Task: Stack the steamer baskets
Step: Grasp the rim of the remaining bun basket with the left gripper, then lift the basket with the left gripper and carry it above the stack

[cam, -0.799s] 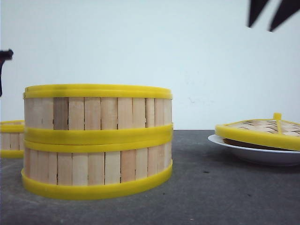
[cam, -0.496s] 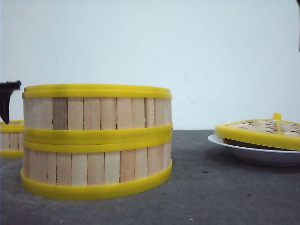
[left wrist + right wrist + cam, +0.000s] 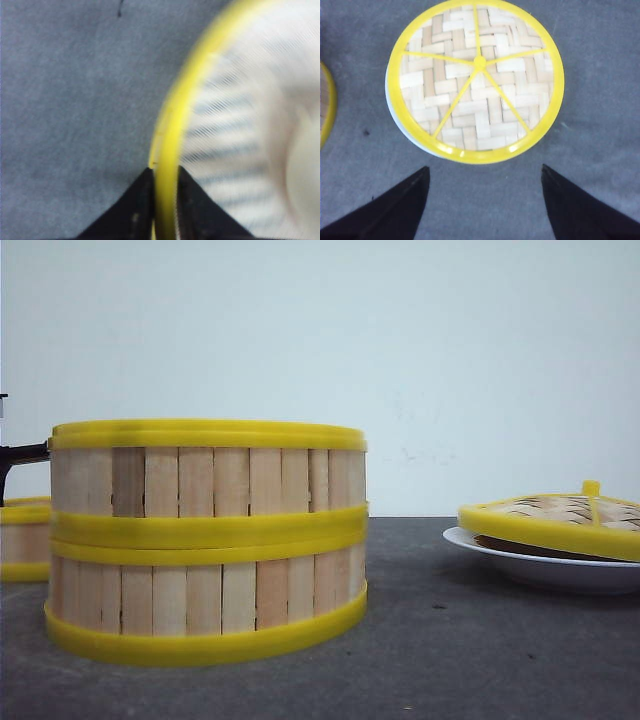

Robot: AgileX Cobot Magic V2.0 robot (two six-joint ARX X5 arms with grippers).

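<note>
Two steamer baskets stand stacked one on the other at the left-centre of the dark grey worktop (image 3: 480, 640) in the front view: the upper basket (image 3: 208, 468) sits squarely on the lower basket (image 3: 205, 590), their yellow rims meeting in a double band. Behind and to the left of this stack, a third basket (image 3: 24, 540) rests on the worktop, only its edge showing. The left claw (image 3: 165, 175) straddles that basket's yellow rim, one black finger (image 3: 132, 210) outside the wall and the other inside, both close against it; the picture is blurred, so I cannot tell whether it actually grips. In the front view only a dark bit of this claw shows beside the stack's top rim. The right claw (image 3: 485, 195) hangs wide apart and empty over the woven lid (image 3: 476, 80), which lies tilted on a white plate (image 3: 545, 565) at the right.
</note>
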